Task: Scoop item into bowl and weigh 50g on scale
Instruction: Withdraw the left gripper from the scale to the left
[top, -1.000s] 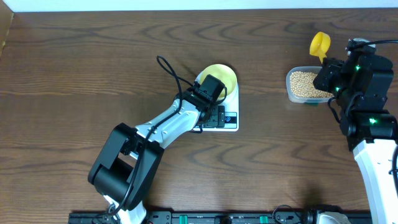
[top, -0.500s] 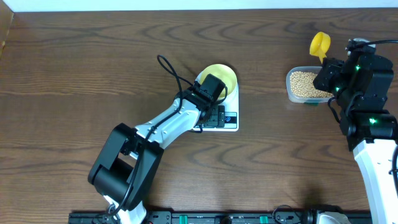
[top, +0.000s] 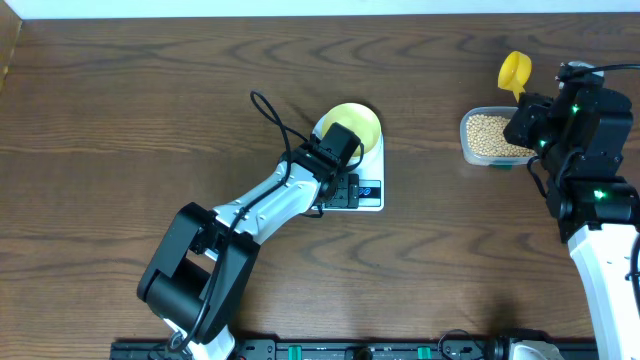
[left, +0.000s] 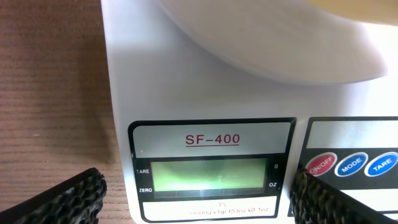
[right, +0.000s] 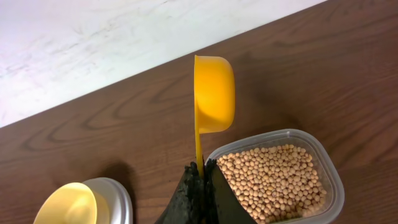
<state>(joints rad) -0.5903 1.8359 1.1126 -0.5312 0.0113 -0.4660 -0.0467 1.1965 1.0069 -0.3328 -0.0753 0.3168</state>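
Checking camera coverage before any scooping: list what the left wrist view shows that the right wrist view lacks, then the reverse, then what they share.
Left wrist only: the lit display with no digits legible, the red and blue buttons, and the open left gripper. Right wrist only: the right gripper shut on the empty yellow scoop by its handle, the clear tub of beans, and the inside of the bowl. Both: the scale and the table.

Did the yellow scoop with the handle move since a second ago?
No. The yellow plastic measuring scoop stays where it was, just beyond the clear plastic tub, pinched by the right gripper.
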